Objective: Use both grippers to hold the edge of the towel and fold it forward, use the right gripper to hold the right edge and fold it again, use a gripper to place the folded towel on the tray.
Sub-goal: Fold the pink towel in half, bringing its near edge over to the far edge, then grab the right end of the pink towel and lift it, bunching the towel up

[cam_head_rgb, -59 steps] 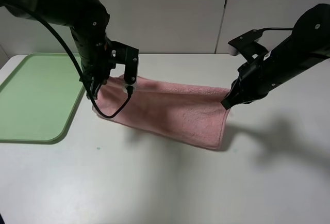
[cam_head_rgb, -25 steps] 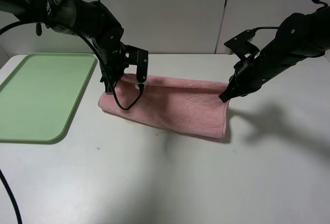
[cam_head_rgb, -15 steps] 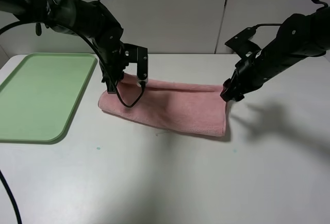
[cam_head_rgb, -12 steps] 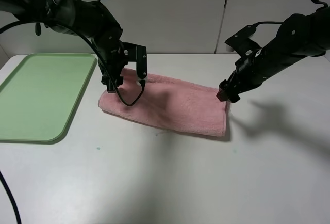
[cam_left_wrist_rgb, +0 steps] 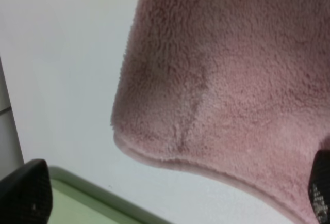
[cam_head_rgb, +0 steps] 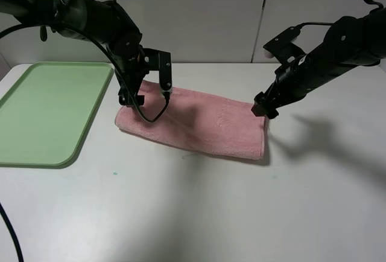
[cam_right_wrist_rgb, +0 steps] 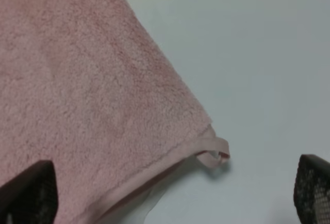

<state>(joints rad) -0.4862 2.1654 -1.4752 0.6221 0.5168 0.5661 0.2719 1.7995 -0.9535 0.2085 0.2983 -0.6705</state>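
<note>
Both end effectors are spread wide and holding nothing. The left end effector (cam_head_rgb: pixel 131 99) hovers just over the left end of the towel (cam_head_rgb: pixel 205 123). In its wrist cam the two fingertips (cam_left_wrist_rgb: pixel 26 195) sit far apart with a rounded towel corner between them, not touching it as far as the view shows. The right end effector (cam_head_rgb: pixel 262 108) hangs over the towel's right end, same deal. Its fingertips (cam_right_wrist_rgb: pixel 26 193) are way apart, with the stitched edge of the towel (cam_right_wrist_rgb: pixel 170 157) and its little loose thread loop (cam_right_wrist_rgb: pixel 214 154) lying flat between them.

The towel lies on the white tabletop (cam_head_rgb: pixel 199 214) as a long, narrow pink band, angled a bit. It looks like two layers, so the first forward fold seems done. Its left end is near the tray (cam_head_rgb: pixel 42 114) but not touching it, and nothing lies on the tray.

So the job looks to be at the handoff into step two. The next move would be the right end effector coming down on that right short edge and pinching both layers, hem included. Then it would carry the edge across toward the left end. The left arm probably needs to back off first, since it's parked right where the flap should land.
</note>
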